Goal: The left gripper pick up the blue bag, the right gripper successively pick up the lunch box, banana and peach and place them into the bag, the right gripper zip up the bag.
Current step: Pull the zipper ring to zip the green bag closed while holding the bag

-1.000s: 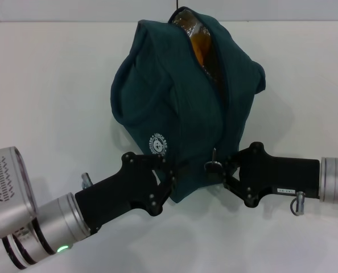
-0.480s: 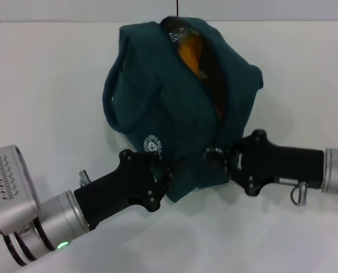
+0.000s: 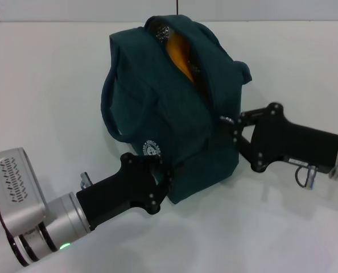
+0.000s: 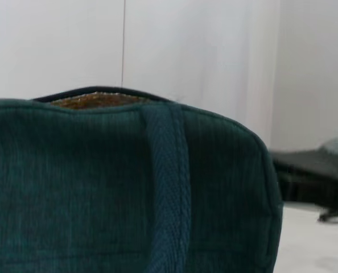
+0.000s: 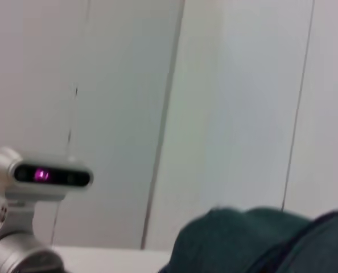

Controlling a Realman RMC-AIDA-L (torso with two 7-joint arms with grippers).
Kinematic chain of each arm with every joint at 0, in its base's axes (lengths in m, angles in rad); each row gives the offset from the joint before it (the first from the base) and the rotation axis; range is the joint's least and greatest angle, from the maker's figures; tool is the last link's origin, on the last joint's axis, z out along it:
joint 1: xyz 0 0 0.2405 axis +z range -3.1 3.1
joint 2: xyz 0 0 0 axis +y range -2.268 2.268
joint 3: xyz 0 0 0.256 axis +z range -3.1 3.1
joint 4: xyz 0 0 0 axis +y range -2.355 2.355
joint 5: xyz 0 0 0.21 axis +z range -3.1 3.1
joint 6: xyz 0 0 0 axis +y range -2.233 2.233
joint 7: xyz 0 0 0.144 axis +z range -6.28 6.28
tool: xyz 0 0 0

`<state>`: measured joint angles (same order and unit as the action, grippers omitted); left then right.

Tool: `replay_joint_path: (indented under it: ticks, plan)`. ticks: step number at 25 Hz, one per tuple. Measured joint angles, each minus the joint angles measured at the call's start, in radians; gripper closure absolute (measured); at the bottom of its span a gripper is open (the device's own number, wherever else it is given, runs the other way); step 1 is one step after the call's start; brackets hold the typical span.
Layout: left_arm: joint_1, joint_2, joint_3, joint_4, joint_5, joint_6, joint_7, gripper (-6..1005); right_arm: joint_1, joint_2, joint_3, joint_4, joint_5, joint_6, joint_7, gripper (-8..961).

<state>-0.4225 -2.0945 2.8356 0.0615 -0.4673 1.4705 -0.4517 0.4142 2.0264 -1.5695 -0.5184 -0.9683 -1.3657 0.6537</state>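
Blue bag [image 3: 174, 119] sits at centre frame on the white surface [image 3: 49, 85], its zip partly done and orange showing through the gap at the top. Left claw [image 3: 164, 173] is clamped on the lower front fabric. Right claw [image 3: 229, 126], mid-right, seems pinched on the zip pull. Best to draw along the zip line while the left holds taut. Pale wall panels behind.
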Motion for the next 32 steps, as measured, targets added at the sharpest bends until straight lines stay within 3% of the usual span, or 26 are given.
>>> replay_joint_path:
  ticks: [8,17,25,32]
  plan:
    - [-0.006,0.001,0.002,0.004,0.001,-0.038,0.015,896,0.001,0.0,0.001,0.001,0.091,-0.019,-0.067,939]
    - [-0.018,0.001,0.003,0.011,0.014,-0.05,0.055,876,0.022,0.002,-0.076,0.024,0.308,-0.049,-0.175,939]
    - [0.022,-0.004,-0.007,0.093,-0.055,-0.051,0.177,859,0.015,0.001,-0.227,0.026,0.5,-0.026,-0.3,939]
    - [0.055,-0.007,-0.007,0.145,-0.132,-0.047,0.2,844,0.019,0.002,-0.243,0.026,0.525,-0.008,-0.312,939]
